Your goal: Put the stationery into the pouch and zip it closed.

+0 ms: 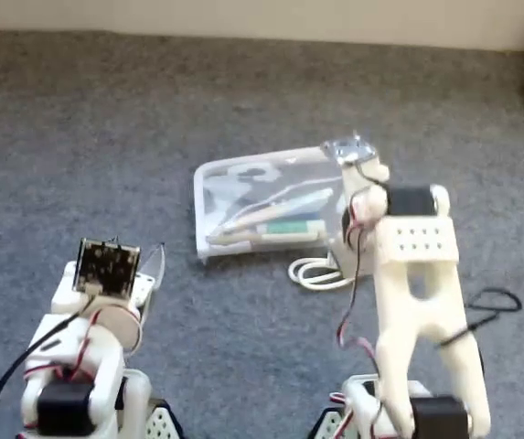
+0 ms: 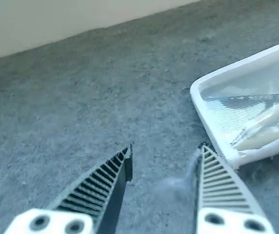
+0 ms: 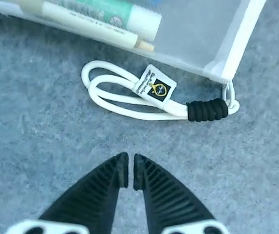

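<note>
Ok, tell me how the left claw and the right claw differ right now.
The left claw is open, its fingers spread wide; the right claw is almost shut, tips nearly touching. The left claw sits by a corner of the pouch; the right claw hangs over the white cord beside the pouch's other end. Both are empty, above the grey carpet.

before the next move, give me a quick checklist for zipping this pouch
1. Stationery inside the pouch: ok.
2. Pouch closed all the way: cannot tell.
3. Cord lying free on the carpet at the pouch corner: ok.
4. Right tool holding the cord: not ok. It is shut, empty and short of the cord.
5. Left tool open near the pouch's other end, ready to brace it: ok.
</note>
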Controlling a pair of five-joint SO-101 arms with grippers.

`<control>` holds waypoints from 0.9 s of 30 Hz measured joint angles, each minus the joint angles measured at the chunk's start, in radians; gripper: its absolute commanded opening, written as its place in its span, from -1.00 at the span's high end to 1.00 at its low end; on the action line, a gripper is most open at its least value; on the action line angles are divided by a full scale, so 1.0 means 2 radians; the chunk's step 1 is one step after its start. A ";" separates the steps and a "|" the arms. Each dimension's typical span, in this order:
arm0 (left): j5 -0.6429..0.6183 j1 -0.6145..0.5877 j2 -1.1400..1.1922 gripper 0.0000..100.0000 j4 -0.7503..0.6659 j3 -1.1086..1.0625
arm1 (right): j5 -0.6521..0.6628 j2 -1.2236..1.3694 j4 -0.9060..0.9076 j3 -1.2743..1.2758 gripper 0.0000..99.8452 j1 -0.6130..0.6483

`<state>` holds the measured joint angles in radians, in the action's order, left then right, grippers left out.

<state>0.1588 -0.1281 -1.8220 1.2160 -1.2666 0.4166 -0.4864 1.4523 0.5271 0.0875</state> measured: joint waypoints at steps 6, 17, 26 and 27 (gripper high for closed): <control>0.000 -0.028 0.005 0.59 -0.132 -0.140 | 0.000 -0.137 -0.139 0.194 0.99 0.000; 0.000 -0.028 0.006 0.59 -0.193 -0.204 | 0.000 -0.372 -0.299 0.463 0.99 0.000; 0.000 -0.028 0.006 0.59 -0.183 -0.204 | 0.001 -0.584 -0.309 0.573 0.99 0.001; 0.000 -0.028 0.006 0.59 -0.181 -0.204 | 0.001 -0.605 -0.298 0.573 0.99 0.000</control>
<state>0.1588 -0.1849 -1.8098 0.8539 -1.6747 0.4181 -1.6970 0.8554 1.6732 0.0875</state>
